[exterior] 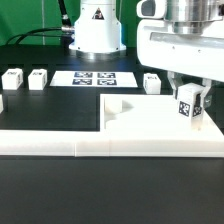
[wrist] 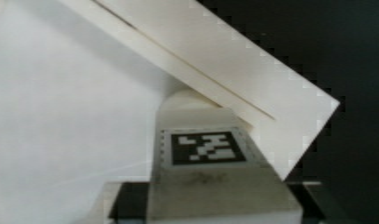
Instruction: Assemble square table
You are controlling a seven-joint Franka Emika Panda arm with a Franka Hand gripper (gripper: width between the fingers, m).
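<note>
Looking at the exterior view, you have the two-finger gripper (exterior: 189, 93) low on the exterior view's right. Its dark fingers (exterior: 172, 86) are set on either side of a short white plastic leg with a black-and-white marker tag (exterior: 190, 108).

- Jaws partway in, no gap showing between finger and leg: you are clamped on that gripped leg.
- Leg upright, tag facing the exterior camera.
- Its lower end overlaps the near right part of the large flat white square plastic panel (exterior: 145, 112). You cannot tell whether it touches the panel or hangs just above it.

Wrist view:
- The gripped leg (wrist: 207, 150) fills the middle, tag toward the lens, with a dark finger pad (wrist: 129, 203) against its flank on each side.
- Behind it is the pale panel (wrist: 70, 120).
- A brighter white strip runs diagonally past the leg; you cannot tell whether it is panel edge or rail. Black beyond it.

Layout in the exterior view:
- The panel lies flat on the black table (exterior: 100, 195), its near edge along the long low white L-shaped rail (exterior: 55, 143) that crosses in front of it.
- Other short white tagged legs lie loose. The far-left leg (exterior: 12, 78) and the second leg (exterior: 38, 78) sit near each other at the exterior view's left, well apart from the panel. The third leg (exterior: 152, 83) is just behind the panel's far edge.
- The marker board (exterior: 95, 77) lies flat between the second leg and the third leg, in front of the white robot base (exterior: 95, 30)
</note>
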